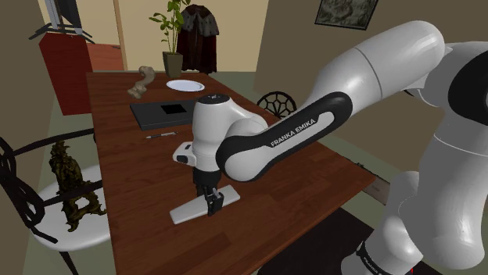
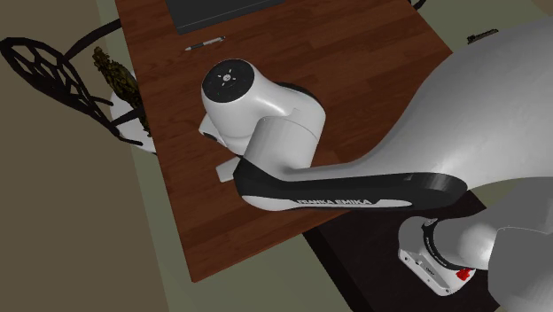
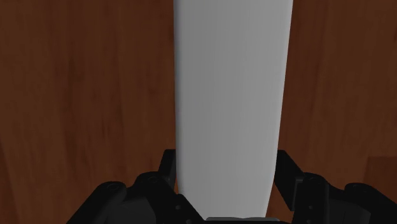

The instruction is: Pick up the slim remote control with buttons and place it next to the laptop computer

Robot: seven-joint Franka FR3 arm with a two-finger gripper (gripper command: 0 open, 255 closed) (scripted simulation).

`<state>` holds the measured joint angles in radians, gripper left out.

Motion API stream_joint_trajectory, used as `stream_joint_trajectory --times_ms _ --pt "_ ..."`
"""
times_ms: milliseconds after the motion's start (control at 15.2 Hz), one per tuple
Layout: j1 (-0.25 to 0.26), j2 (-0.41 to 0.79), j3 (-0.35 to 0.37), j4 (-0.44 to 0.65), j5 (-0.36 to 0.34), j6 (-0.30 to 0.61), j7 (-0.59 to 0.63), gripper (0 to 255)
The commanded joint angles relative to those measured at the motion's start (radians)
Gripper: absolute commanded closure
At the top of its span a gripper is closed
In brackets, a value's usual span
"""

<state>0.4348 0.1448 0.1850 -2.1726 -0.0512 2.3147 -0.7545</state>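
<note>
Leftmost in the shoulder view, a chair (image 1: 17, 181) of curled black metal with a round white seat carries a knobbly, dark bronze-looking statuette (image 1: 69, 181), just beside the table (image 1: 133, 176), whose top is a smooth reddish-brown wood with fine grain. Further along, toward the far end of the table, the laptop (image 1: 160, 115) lies shut, a flat, dark, matte rectangle, with a round white plate (image 1: 184, 84) beyond it and a thin pen (image 1: 162, 135) just in front. Nearer the front edge, well apart from the laptop, the remote control (image 1: 188, 211) lies flat on the wood: a slim, elongated slab drawn plain pale grey, with no buttons visible on its smooth face. The black gripper (image 1: 211, 205) stands upright over the middle of it. In the wrist view the 2 fingers (image 3: 167, 168) sit narrow, pressed against the slab's 2 long sides, so the remote control is clasped between them while resting on the table. To the right, the glossy white arm (image 1: 367, 70), with its dark lettered joint band, rises from the stand.
</note>
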Motion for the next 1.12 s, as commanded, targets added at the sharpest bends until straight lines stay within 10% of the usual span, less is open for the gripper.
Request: stream_joint_trajectory --times_ms 0,1056 --pt "0.0 0.0 0.0 0.0 0.0 0.0 0.0 255" --pt "-0.003 -0.068 0.003 0.046 0.02 -0.113 -0.015 255"
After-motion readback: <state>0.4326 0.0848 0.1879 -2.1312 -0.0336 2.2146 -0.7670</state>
